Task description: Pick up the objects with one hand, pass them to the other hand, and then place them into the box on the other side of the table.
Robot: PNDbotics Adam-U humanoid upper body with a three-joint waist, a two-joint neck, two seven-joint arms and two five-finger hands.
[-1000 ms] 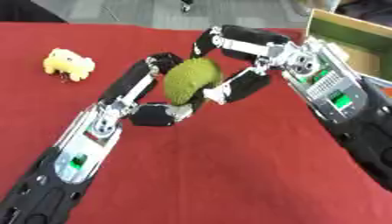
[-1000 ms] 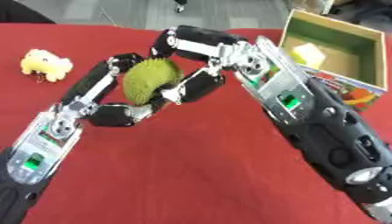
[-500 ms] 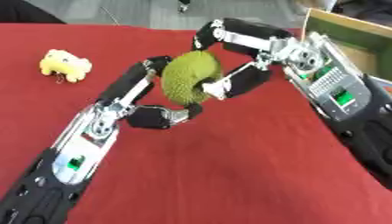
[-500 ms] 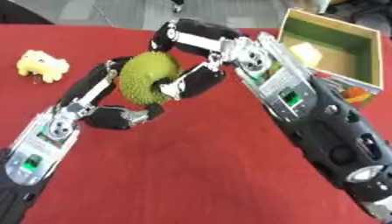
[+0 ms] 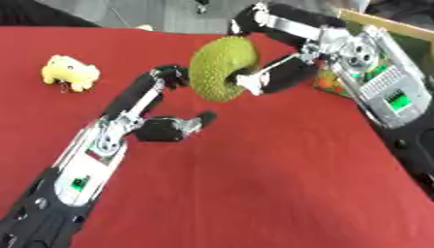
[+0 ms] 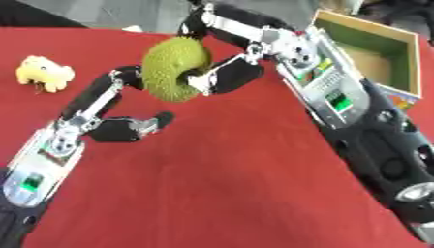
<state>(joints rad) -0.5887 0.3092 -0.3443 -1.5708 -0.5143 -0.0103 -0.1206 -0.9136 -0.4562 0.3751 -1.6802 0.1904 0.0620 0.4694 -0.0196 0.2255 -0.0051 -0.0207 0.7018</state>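
We see the right hand [image 6: 222, 72] curled round the green spiky fruit [image 6: 174, 68], lifted off the red table [image 6: 229, 174]. Just left of it the left hand [image 5: 157, 109] sits low with fingers spread, one fingertip near the fruit's left edge, so that side is tight. To the right hand's right the cardboard box [image 6: 377, 53] stands open-topped; its near wall is the only thing between. Far left of both hands, a yellow toy [image 5: 69, 72]. Below the hands the cloth is bare.
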